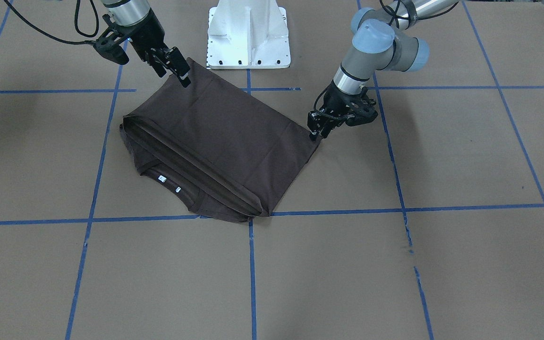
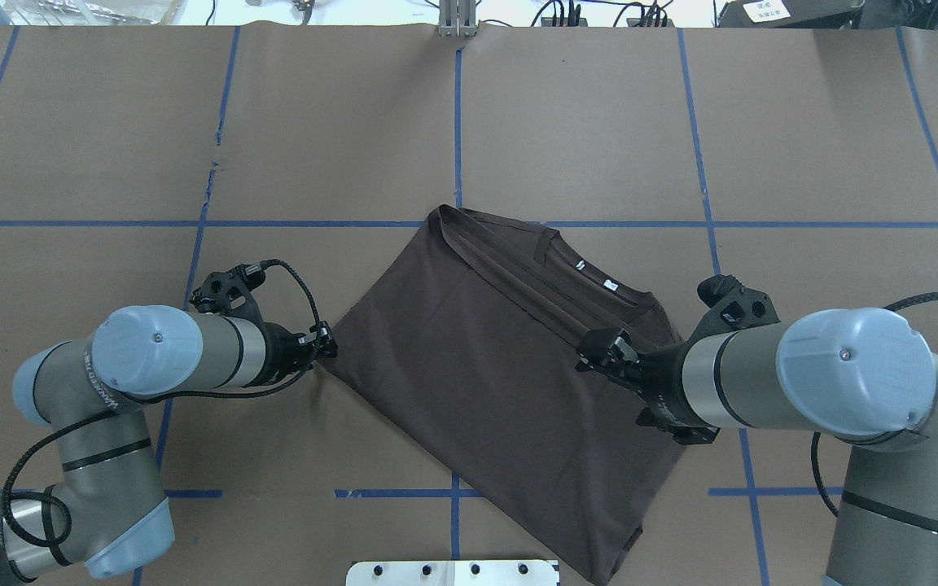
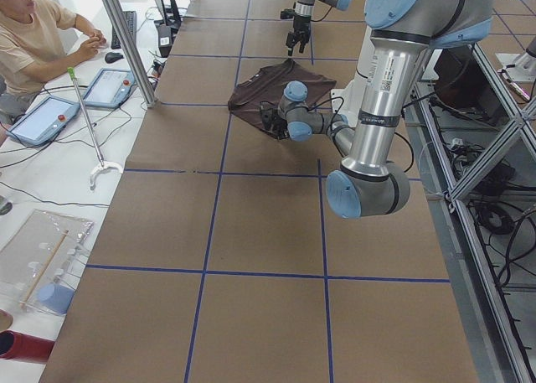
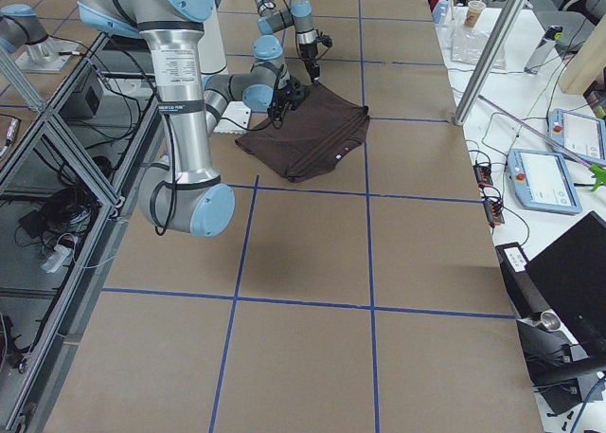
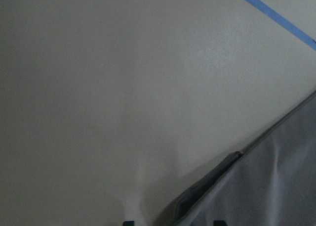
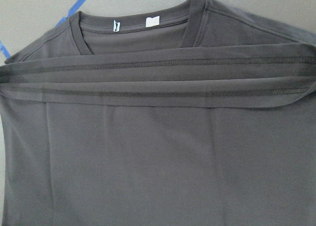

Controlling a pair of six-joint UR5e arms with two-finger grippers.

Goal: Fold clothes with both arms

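Observation:
The dark grey-brown T-shirt lies folded on the brown table, its hem laid up just short of the collar and white neck labels. My left gripper is low at the shirt's left corner. In the left wrist view its fingertips stand apart, with the folded corner between them. My right gripper hangs open above the shirt's right part, holding nothing. The right wrist view shows the folded hems and collar below it, no fingers.
The white base pedestal stands just in front of the shirt. Blue tape lines cross the brown paper table. An operator sits with tablets beyond the table's far side.

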